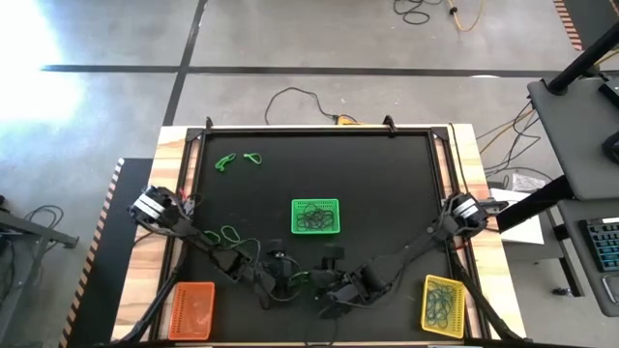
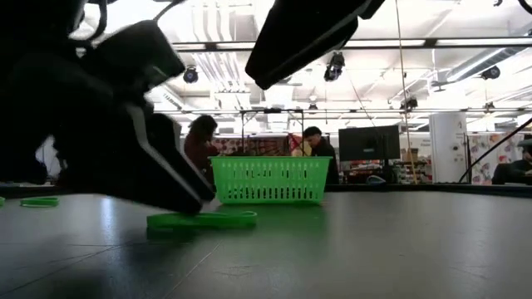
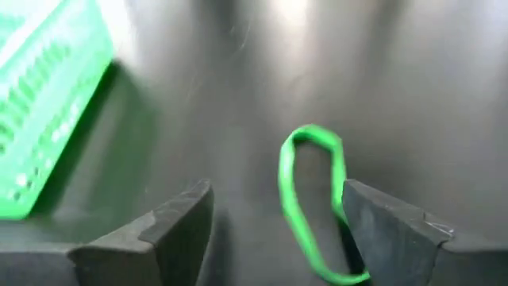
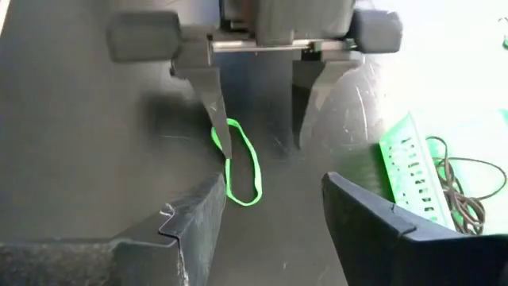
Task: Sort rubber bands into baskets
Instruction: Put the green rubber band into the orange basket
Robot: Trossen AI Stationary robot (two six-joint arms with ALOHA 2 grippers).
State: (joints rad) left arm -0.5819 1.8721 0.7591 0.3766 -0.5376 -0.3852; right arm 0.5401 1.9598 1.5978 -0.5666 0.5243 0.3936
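Observation:
A green rubber band (image 3: pixel 313 202) lies flat on the black table between the open fingers of my left gripper (image 3: pixel 278 191), close to one finger. It also shows in the right wrist view (image 4: pixel 242 171) and the low view (image 2: pixel 202 220). My left gripper (image 1: pixel 282 275) is low over the table's near middle. My right gripper (image 4: pixel 274 187) is open and empty, facing the left one from just to the right (image 1: pixel 327 290). The green basket (image 1: pixel 315 216) stands at the centre, the orange basket (image 1: pixel 191 309) near left, the yellow basket (image 1: pixel 443 304) near right. My left gripper's one fingertip (image 4: pixel 222 139) stands right at the long side of the green band (image 4: pixel 230 147), with the fingers pointing down at a slant. The band lies flat on the table. I cannot tell whether the finger touches it.
More green bands lie at the far left (image 1: pixel 224 162) (image 1: pixel 253 159) and beside the left arm (image 1: pixel 230 234). The green basket and the yellow basket hold dark bands. People show in the room beyond the table (image 2: pixel 199 141).

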